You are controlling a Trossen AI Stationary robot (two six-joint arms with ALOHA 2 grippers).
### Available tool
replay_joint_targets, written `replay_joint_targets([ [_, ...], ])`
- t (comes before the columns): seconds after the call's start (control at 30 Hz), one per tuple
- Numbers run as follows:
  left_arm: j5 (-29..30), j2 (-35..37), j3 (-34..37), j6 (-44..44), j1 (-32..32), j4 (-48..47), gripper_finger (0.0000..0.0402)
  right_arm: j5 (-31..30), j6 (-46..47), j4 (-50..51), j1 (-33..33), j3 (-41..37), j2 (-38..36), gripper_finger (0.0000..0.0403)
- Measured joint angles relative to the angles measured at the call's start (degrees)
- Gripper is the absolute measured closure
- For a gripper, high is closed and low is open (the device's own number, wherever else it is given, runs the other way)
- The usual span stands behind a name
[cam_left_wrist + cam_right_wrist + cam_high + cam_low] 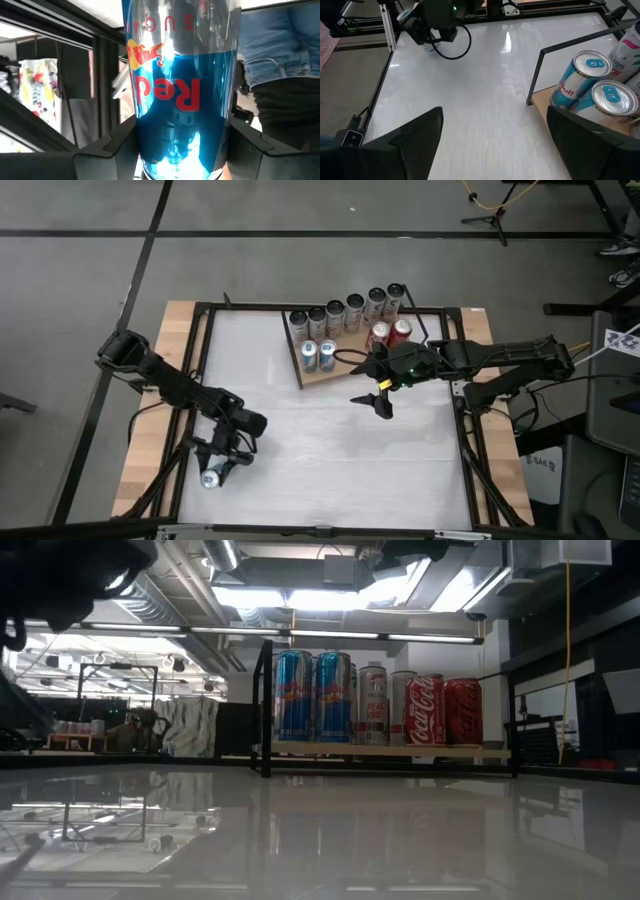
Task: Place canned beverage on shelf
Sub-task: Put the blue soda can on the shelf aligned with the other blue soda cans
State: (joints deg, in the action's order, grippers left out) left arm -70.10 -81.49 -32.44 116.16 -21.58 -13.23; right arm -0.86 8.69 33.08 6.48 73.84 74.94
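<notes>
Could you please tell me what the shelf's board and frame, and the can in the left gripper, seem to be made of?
Shelf: board looks like light-brown wood, matte; frame looks like thin black metal wire. Blue can in the left gripper: probably aluminium, given its glossy, reflective printed surface.

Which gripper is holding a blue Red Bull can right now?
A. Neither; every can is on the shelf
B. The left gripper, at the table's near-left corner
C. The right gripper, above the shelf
B: the left gripper is clamped on the blue can, while the right gripper hangs open and empty beside the shelf.
</notes>
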Motion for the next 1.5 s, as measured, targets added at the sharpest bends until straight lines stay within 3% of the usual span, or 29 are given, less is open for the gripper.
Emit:
replay_joint_targets([
  [0.3,-2.07,0.00,2.64,-1.42,0.11,0.21,0.0182,0.00,0.00,0.00,0.00,0.00,0.00,0.0056],
  [0.67,-0.98,-0.07,2.82,-1.19,0.11,0.21,0.0127,0.00,-0.02,0.00,0.00,0.00,0.00,0.0056],
  [1.17,-1.41,0.04,2.81,-1.92,0.11,0.44,0.0122,0.00,-0.02,0.00,0.00,0.00,0.00,0.0056],
  [1.5,8.29,6.66,2.75,-0.70,0.11,0.27,0.0126,0.00,-0.02,0.00,0.00,0.00,0.00,0.0056],
])
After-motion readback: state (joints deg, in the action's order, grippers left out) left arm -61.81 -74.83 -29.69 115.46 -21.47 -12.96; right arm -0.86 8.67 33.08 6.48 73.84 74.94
